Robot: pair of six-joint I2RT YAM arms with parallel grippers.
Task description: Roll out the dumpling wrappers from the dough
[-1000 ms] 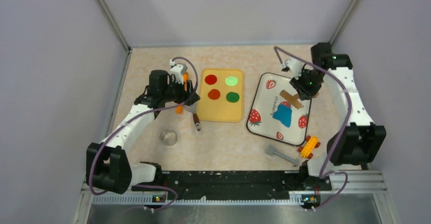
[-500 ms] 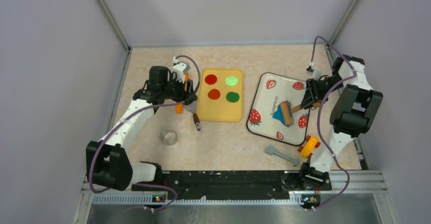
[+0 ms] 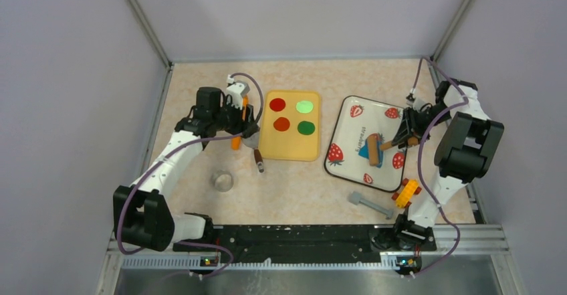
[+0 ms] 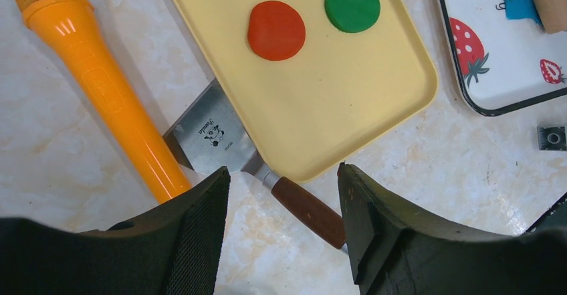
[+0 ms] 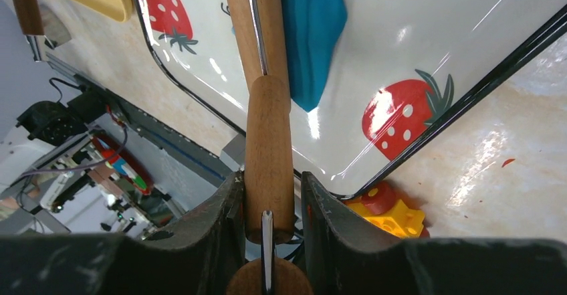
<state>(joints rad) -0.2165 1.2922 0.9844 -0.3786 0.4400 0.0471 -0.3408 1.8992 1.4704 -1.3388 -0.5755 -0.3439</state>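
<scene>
Orange toy microphone (image 4: 100,87) and a small spatula (image 4: 214,134), its blade at the yellow tray's (image 4: 348,101) edge, show plainly only from the left wrist. The left end effector (image 4: 281,194) hangs wide and empty above them. Rightward, the right end effector (image 5: 267,184) clamps the wooden rolling pin (image 5: 267,141), whose barrel lies on the dough (image 5: 314,27) mid strawberry tray (image 5: 428,34), apart from its rim.

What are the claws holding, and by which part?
The right claw grips the wooden roller by its handle. The left claw is open and holds nothing.
</scene>
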